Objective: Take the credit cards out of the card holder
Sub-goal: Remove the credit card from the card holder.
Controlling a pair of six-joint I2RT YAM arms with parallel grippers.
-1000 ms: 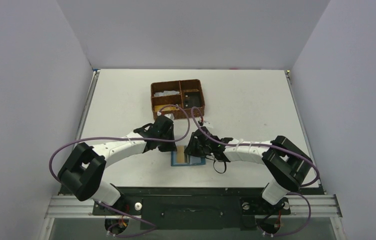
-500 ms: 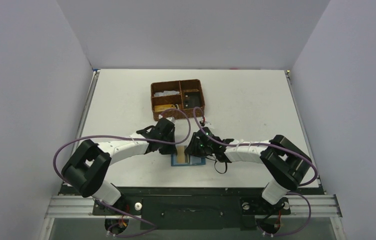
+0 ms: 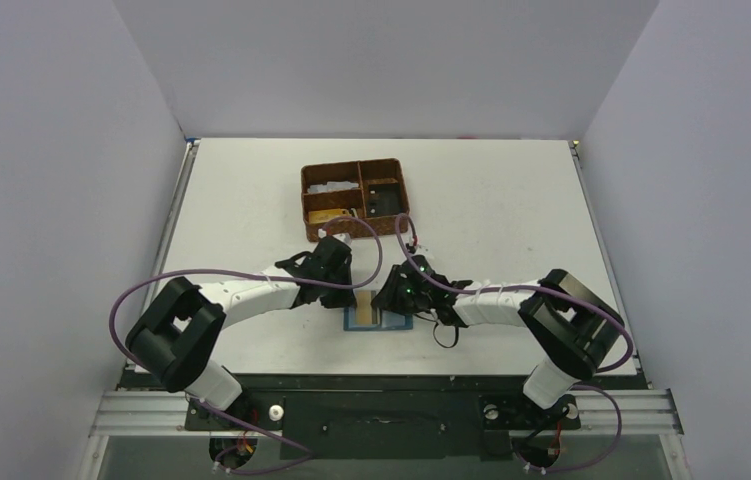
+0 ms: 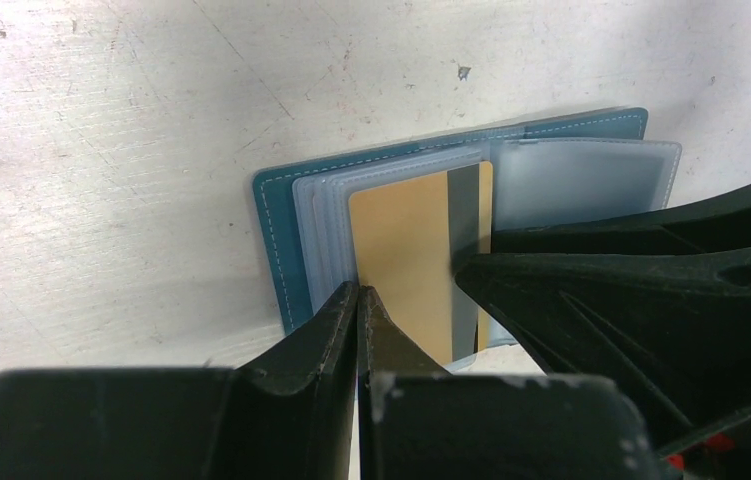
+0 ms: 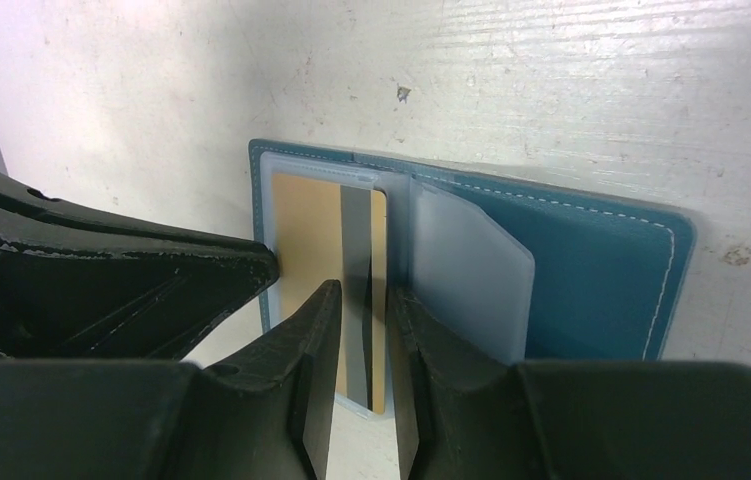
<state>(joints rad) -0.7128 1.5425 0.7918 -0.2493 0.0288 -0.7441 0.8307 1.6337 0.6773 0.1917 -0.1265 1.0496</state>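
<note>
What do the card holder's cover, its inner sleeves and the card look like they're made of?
The card holder looks like teal leather or faux leather, matte, with light stitching along the edge. The sleeves look like soft frosted translucent plastic; one flap bows upward. The credit card is probably stiff plastic: flat, tan-gold, with a dark stripe down it.

Overhead looks down from behind; wrists close, sharing card holder (image 5: 591,270).
</note>
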